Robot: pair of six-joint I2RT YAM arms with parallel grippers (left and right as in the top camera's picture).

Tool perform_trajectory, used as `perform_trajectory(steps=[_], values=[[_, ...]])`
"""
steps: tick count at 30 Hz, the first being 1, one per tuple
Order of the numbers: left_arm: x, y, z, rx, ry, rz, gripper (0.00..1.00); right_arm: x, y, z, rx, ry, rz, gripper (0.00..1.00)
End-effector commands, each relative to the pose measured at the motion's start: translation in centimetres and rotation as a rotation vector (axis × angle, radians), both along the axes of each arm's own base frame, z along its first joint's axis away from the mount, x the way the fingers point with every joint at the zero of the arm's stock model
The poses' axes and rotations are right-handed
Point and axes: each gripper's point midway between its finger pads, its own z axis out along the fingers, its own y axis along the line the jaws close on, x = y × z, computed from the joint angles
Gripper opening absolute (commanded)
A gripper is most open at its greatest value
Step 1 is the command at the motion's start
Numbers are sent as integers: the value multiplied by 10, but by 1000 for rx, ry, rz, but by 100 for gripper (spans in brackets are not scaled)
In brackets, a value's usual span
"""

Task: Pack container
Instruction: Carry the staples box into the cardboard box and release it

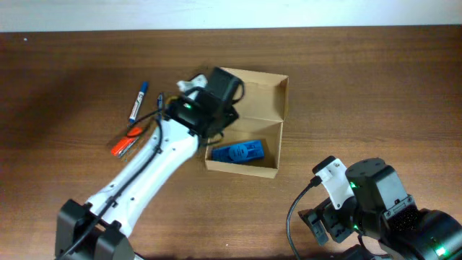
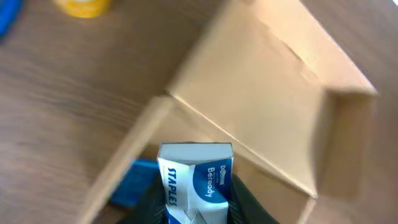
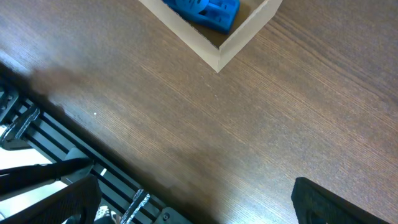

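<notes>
Container: open tan cardboard box at the centre of the overhead frame, on the bench; a blue plastic item lies in its lower part.
Left tool: above the container's left edge, clamped on a white-and-blue staples box.
Right tool: lower right of the overhead frame, fingers spread wide, holding nothing, well apart from the container.
Markers: blue marker and orange marker, left of the container.

Item inside container, markers left
</notes>
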Motion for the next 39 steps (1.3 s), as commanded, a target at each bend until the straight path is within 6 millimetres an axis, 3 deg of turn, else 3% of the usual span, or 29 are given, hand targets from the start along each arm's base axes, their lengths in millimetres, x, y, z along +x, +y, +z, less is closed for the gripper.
perform_trajectory(steps=[1, 6, 12, 22, 29, 32, 36, 39], values=[[-6, -24, -1, 57, -33, -148, 11, 1, 1, 5, 14, -14, -5, 99], [-28, -76, -33, 129, -15, -364, 13, 1, 1, 5, 14, -14, -5, 99], [-49, -104, -53, 172, -3, -489, 14, 1, 1, 5, 14, -14, -5, 99], [-63, -121, -72, 203, 20, -560, 14, 1, 1, 5, 14, -14, -5, 99], [-72, -127, -74, 185, 41, -587, 14, 1, 1, 5, 14, -14, -5, 99], [-74, -129, -74, 174, 49, -594, 26, 1, 1, 5, 14, -14, -5, 99], [-75, -129, -74, 169, 52, -596, 52, 1, 1, 5, 14, -14, -5, 99], [-75, -129, -73, 168, 50, -595, 54, 1, 1, 5, 14, -14, -5, 99]])
